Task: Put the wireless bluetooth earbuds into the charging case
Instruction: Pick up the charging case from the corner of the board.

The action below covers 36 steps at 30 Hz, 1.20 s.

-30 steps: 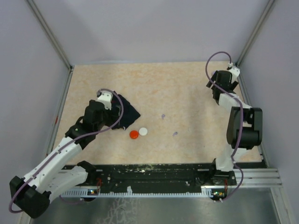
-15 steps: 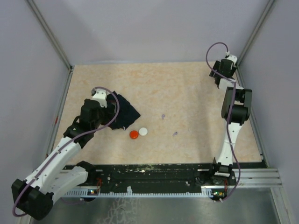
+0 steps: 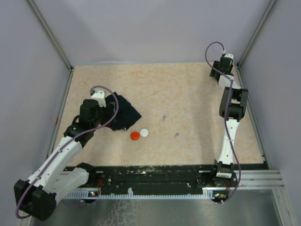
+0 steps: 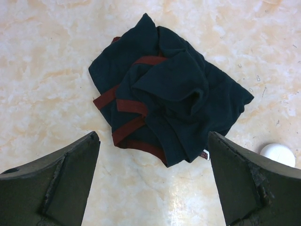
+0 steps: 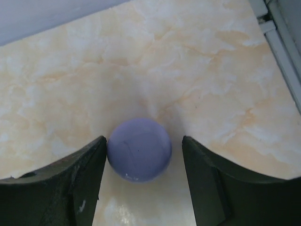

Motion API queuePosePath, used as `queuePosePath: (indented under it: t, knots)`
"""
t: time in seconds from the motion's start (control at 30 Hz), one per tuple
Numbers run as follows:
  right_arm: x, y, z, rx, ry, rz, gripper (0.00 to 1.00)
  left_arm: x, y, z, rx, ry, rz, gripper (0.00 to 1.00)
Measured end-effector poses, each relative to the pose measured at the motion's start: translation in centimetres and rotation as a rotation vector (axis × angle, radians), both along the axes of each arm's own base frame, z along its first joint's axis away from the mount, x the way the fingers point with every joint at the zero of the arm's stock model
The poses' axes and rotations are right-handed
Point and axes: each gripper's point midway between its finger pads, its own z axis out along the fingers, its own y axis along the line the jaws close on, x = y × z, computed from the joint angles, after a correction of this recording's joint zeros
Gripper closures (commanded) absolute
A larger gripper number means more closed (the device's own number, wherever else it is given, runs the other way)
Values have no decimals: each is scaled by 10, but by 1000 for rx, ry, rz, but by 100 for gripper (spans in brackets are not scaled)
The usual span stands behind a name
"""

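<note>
The step in hand looks like fetching the charging case, with no earbud picked up yet. The right gripper (image 5: 143, 139) hangs low in the far right corner of the table (image 3: 188, 89), its fingers spread wide and gripping nothing. A lavender disc (image 5: 139, 149), probably the case, lies between them. It sits just beside the finger on the left of the frame, with a gap on the other side.

The left gripper (image 4: 153, 141) hovers over a crumpled dark cloth (image 4: 169, 89) with red stripes. Its fingers are also wide apart and empty.

The only earbuds I can make out are two tiny lavender specks (image 3: 164, 117) (image 3: 176, 135) lying loose near mid-table, well apart from both grippers.

Next, the right fingers need to centre on the disc and close on it, and a low, smooth thing like that may slip.

Only the right wrist view shows the lavender disc; from above the arm hides it. Only the top view shows the specks and a red disc (image 3: 135, 135) touching a white disc (image 3: 144, 133). The left wrist view catches just the white one at its lower right edge.
</note>
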Motion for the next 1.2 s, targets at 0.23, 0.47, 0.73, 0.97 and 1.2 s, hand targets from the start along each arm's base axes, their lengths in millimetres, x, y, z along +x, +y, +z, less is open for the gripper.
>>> queuePosePath:
  t: [0.23, 0.47, 0.73, 0.97, 1.2]
  knots:
    - [-3, 1, -5, -2, 24, 12, 47, 2, -1, 0, -10, 0, -6, 0]
    - [-4, 1, -5, -13, 34, 23, 53, 2, -2, 0, -18, 2, -14, 0]
    - [-14, 11, -7, -5, 15, 64, 56, 1, -8, -1, -37, 9, -48, 0]
    - [-67, 49, -7, 44, 66, 147, 55, -2, -15, 3, -68, 3, -92, 0]
    - [-131, 128, 1, 120, 99, 326, 55, -9, -30, 15, -125, -21, -175, 0]
